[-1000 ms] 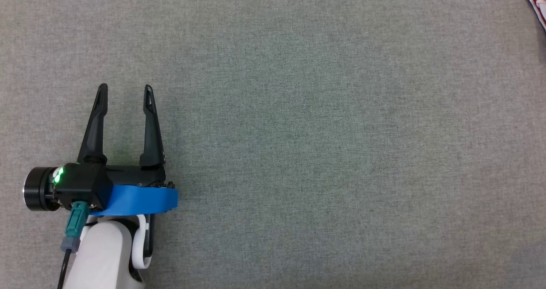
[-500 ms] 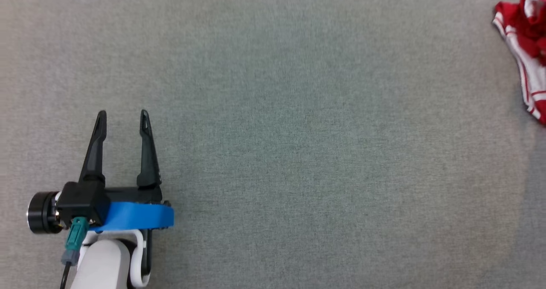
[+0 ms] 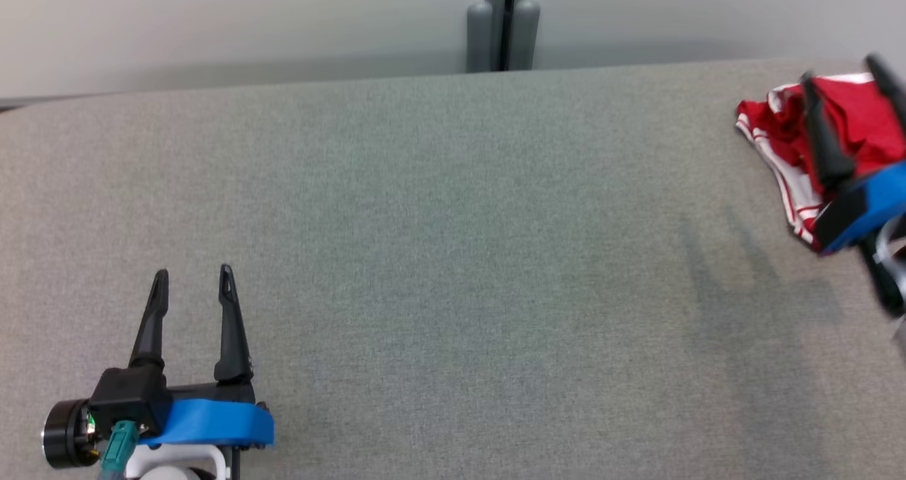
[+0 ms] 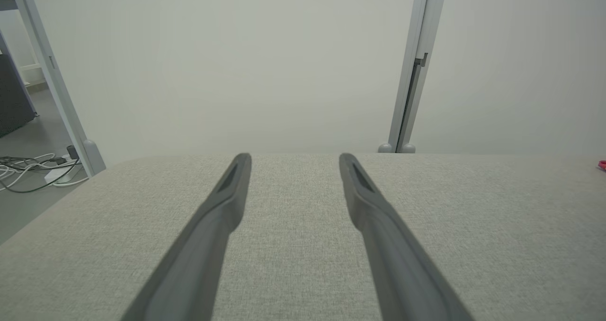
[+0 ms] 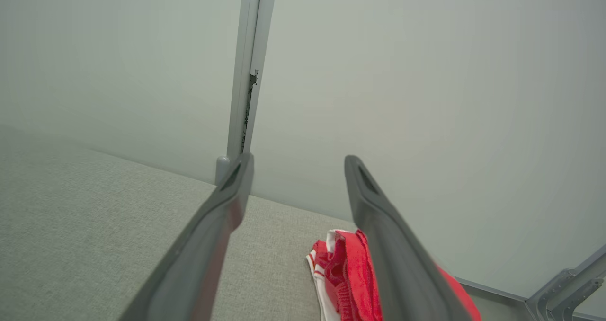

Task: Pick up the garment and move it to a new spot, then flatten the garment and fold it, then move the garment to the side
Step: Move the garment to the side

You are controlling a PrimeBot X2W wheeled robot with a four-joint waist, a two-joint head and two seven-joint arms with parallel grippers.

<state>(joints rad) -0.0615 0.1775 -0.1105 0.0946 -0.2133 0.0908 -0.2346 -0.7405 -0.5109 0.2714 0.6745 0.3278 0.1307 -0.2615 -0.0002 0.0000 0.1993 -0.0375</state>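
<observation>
The garment [image 3: 786,136] is a crumpled red cloth with white stripes, lying at the far right of the grey padded table [image 3: 453,253]. In the right wrist view the garment [image 5: 348,276] lies below and partly behind the right finger. My right gripper [image 3: 842,69] hovers over it, open, with nothing between its fingers; its image is blurred. At the lower left my left gripper [image 3: 191,273] stands open and empty, far from the cloth. In its own wrist view the left gripper [image 4: 291,157] points across bare table.
A pale wall [image 3: 212,20] with a grey vertical post [image 3: 504,20] runs behind the table's far edge. In the left wrist view cables [image 4: 33,167] lie on the floor past the table's left corner. A metal frame [image 5: 568,283] shows beyond the table's right end.
The head camera has tilted up, so the wall and far edge now show. The right gripper has come into view, open above the garment. The left gripper has moved and risen a little.
</observation>
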